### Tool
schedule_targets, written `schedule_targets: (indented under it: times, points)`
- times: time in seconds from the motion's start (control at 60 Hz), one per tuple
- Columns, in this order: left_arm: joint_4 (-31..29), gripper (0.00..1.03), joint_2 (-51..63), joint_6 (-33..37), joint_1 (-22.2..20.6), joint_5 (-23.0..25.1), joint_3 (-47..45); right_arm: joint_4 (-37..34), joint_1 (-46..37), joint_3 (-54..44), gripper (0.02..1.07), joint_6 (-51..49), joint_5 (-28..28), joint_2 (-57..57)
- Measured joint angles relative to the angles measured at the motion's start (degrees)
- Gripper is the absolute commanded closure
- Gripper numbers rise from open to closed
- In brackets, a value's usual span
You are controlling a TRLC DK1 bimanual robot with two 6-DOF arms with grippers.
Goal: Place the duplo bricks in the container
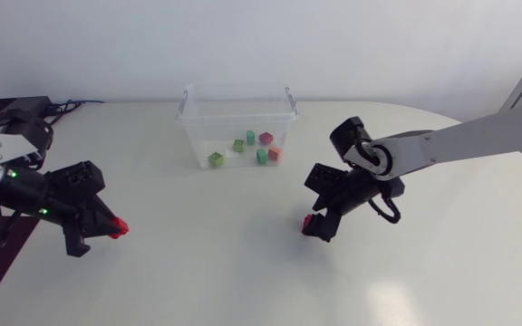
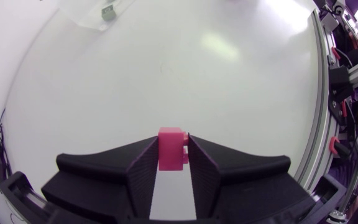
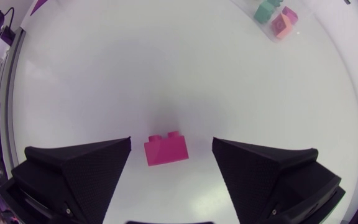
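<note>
1. Clenching pink brick (image 2: 171, 152) in left hand (image 2: 171, 144), white bench (image 2: 166, 68) beneath.
2. Straddling second pink brick (image 3: 166, 149) with right hand (image 3: 171, 142), released, fingers clear of it.
3. Spotting clear container (image 1: 236, 101) further back, coloured bricks (image 1: 243, 145) inside.

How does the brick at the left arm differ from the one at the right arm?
The left brick is pinched between the left fingers, touched on both sides; the right brick lies free on the table between wide-open right fingers, touching neither. The left brick shows a narrow face; the right brick shows its long side. Both are pink-red and outside the container.
</note>
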Motion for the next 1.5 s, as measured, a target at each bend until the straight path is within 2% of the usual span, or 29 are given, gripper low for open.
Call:
schedule_targets:
  times: [0.083,0.2,0.333,0.417,0.517,0.767,1.2,1.217,1.267,1.283,1.317,1.333,1.35,1.383,1.5]
  points:
    - [-0.1,0.85,0.0,-1.9,-1.9,0.2,2.5,-0.5,0.4,0.4,0.39,-0.5,0.1,1.2]
    - [-0.1,0.85,0.6,-4.3,-4.3,0.8,6.8,-0.9,0.4,0.4,0.68,-1.2,0.8,2.8]
    - [-0.1,0.85,2.0,-6.7,-6.4,1.9,11.1,-1.3,0.4,0.5,0.76,-1.7,0.9,2.8]
    - [0.5,0.85,3.1,-8.9,-7.7,2.8,13.7,-1.7,0.4,0.5,0.77,-1.9,0.9,2.8]
    - [3.8,0.85,4.3,-12.6,-8.9,3.3,16.3,-2.2,0.4,0.5,0.78,-1.9,0.9,2.3]
    - [8.1,0.85,10.1,-20.7,-11.3,3.7,25.9,-7.3,0.4,1.5,0.78,-1.6,0.9,-3.2]
    - [11.3,0.83,30.7,-34.4,-15.4,4.2,53.1,-11.0,1.9,17.7,0.78,6.2,0.9,-5.2]
    - [11.3,0.81,32.1,-35.4,-15.5,4.3,54.6,-11.0,1.9,18.7,0.78,6.8,0.9,-5.2]
    - [11.5,0.6,34.6,-37.2,-15.5,4.2,57.3,-11.0,1.9,20.8,0.77,7.7,0.9,-5.2]
    - [11.5,0.57,35.6,-38.0,-15.5,4.1,58.4,-11.0,1.9,21.5,0.77,8.1,0.9,-5.2]
    - [11.7,0.31,37.3,-39.2,-15.5,4.0,60.3,-11.0,1.9,23.1,0.77,9.0,0.9,-5.2]
    - [11.7,0.28,38.3,-40.0,-15.5,3.7,61.4,-11.0,1.9,23.7,0.77,9.4,0.9,-5.2]
    - [11.7,0.1,39.0,-40.3,-15.5,3.5,62.1,-10.8,1.9,24.5,0.77,9.9,0.9,-5.2]
    - [11.8,0.03,40.6,-41.5,-15.5,3.2,63.8,-10.6,1.9,25.6,0.77,10.5,1.0,-5.2]
    - [12.0,0.03,43.9,-44.2,-15.6,2.8,66.6,-8.4,1.9,28.8,0.77,13.0,1.0,-5.1]
